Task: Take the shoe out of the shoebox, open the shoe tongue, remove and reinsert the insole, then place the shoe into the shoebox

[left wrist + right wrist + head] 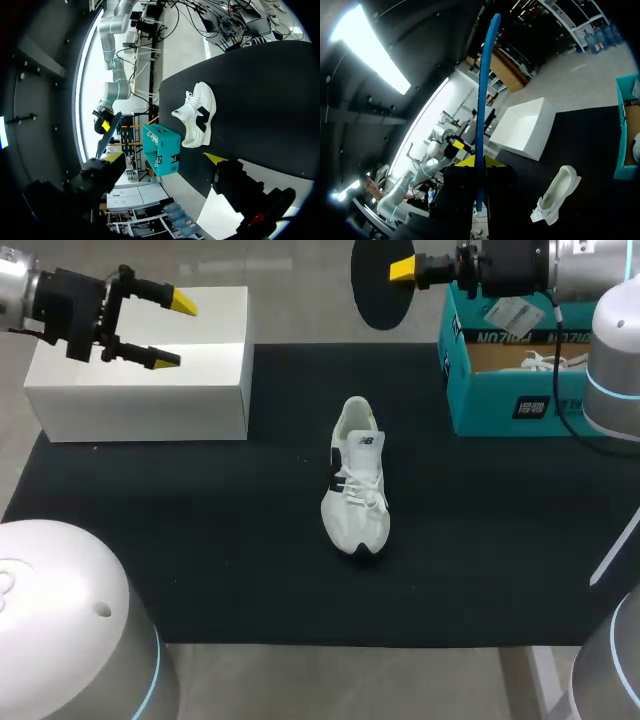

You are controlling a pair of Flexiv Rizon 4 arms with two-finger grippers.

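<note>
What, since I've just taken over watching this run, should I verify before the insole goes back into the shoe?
1. Grip on the insole by the right gripper: ok, its edge sits between both fingers in the right wrist view.
2. The shoe is out of the shoebox, sole down on the black mat: ok.
3. The left gripper is open and away from the shoe, above the white box: ok.
4. The tongue is pulled back enough to clear the opening: cannot tell.
5. The insole's toe end faces the shoe's toe: cannot tell.
</note>
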